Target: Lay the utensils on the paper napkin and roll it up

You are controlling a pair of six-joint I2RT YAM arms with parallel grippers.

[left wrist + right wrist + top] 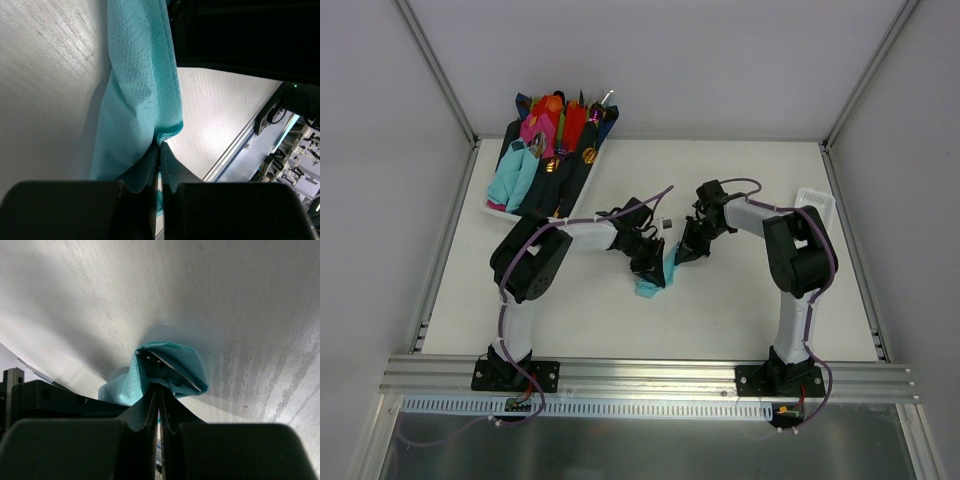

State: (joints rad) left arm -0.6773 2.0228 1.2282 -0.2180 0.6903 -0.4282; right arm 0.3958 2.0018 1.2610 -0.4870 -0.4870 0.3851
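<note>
At back left | tray point(496, 212): napkin bundles point(538, 130), gold cutlery point(589, 155) | centre: paper napkin point(648, 288)

My tool point(159, 390), fingers together, pinches the rolled paper napkin point(172, 357) at its edge. 1 silver utensil point(176, 373) shows inside its open end.

- Top view: bright, even overhead light, sharp; arms point(790, 250) cast faint shadows on table point(740, 310).
- Wrist views: glare streaks on table; napkin point(140, 90) crisp, its shadow soft; near fingers point(65, 210) black, blurred.
</note>
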